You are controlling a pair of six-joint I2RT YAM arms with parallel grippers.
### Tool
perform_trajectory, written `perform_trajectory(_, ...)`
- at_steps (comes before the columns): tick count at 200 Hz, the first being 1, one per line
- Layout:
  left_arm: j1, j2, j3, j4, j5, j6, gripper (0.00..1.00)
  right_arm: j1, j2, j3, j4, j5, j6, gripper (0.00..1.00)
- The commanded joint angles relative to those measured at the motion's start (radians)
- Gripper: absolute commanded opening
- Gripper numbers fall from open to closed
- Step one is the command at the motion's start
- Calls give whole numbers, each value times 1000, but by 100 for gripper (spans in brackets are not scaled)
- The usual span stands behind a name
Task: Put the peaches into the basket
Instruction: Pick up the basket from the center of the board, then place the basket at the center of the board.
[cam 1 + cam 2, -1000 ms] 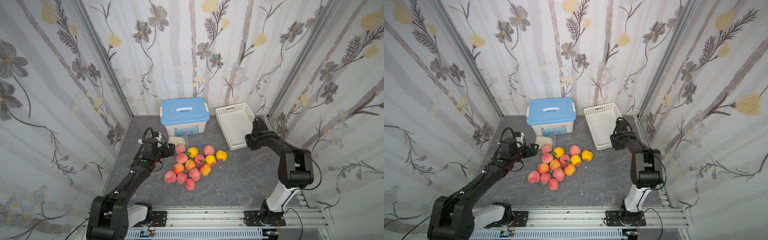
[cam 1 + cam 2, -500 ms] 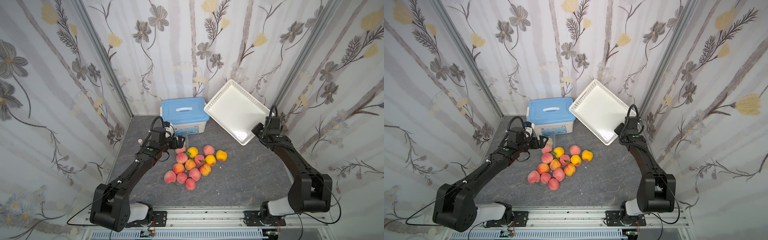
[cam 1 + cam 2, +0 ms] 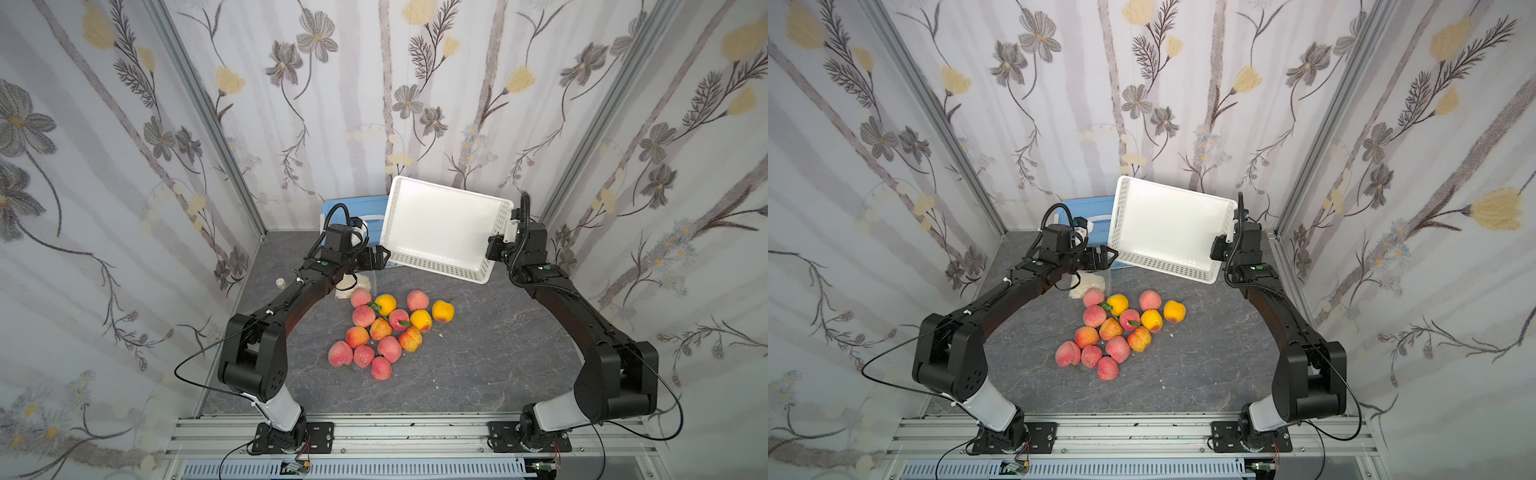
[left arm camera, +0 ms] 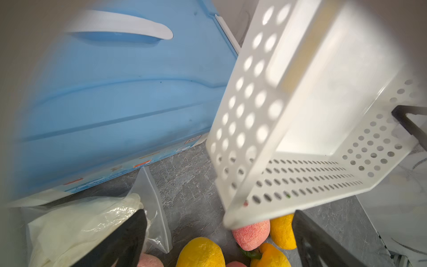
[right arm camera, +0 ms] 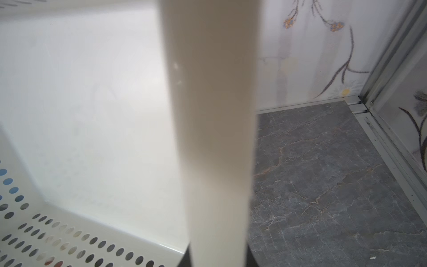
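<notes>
So the right tool [image 3: 496, 249] is clamped on one short end wall of the basket [image 3: 440, 224], holding it clear of the bench [image 3: 478, 353] and tipped, with the open side facing up and forward. It looks empty in both top views. Its long axis runs sideways from that grip to the free short end. The left tool [image 3: 379, 258] sits there with its jaws wide apart, just beside the low corner and holding nothing. Can't tell if it touches the plastic.

The peaches [image 3: 386, 328] are all in one pile on the bench, in front of the basket's low long wall and not touching it. Behind the basket is the blue-lidded box [image 3: 353, 210], and a plastic bag [image 4: 80, 219] lies under the free corner.

My guess is the left arm does the picking, since it's the one nearer the pile. The basket wants levelling first though, or round fruit rolls straight out over the low wall.
</notes>
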Motion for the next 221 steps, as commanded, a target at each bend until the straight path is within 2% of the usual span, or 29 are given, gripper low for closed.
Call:
perform_trajectory(1, 1, 9, 23, 12, 27, 10, 98, 6, 31, 42, 112, -36, -69, 0)
perform_trajectory(35, 1, -54, -44, 35, -7, 34, 100, 7, 52, 55, 135, -69, -74, 0)
perform_trajectory(44, 2, -46, -34, 24, -8, 38, 98, 8, 63, 52, 152, -80, -79, 0)
perform_trajectory(55, 2, -28, -24, 21, -9, 35, 91, 11, 74, 42, 184, -99, -98, 0)
perform_trajectory(76, 0, -7, -36, 55, -3, 29, 70, 19, 92, 7, 241, -162, -164, 0)
perform_trajectory(99, 0, 3, -63, 77, 2, 24, 54, 20, 100, -24, 254, -209, -202, 0)
perform_trajectory(151, -17, 0, -154, 152, -10, 25, 23, 31, 115, -68, 248, -155, -189, 0)
perform_trajectory(193, -23, 34, -119, 123, -31, 30, 1, 52, 145, -27, 127, -115, -96, 0)
perform_trajectory(221, -35, 26, -108, 59, -38, 19, 0, 53, 148, 7, 5, -104, -72, 0)
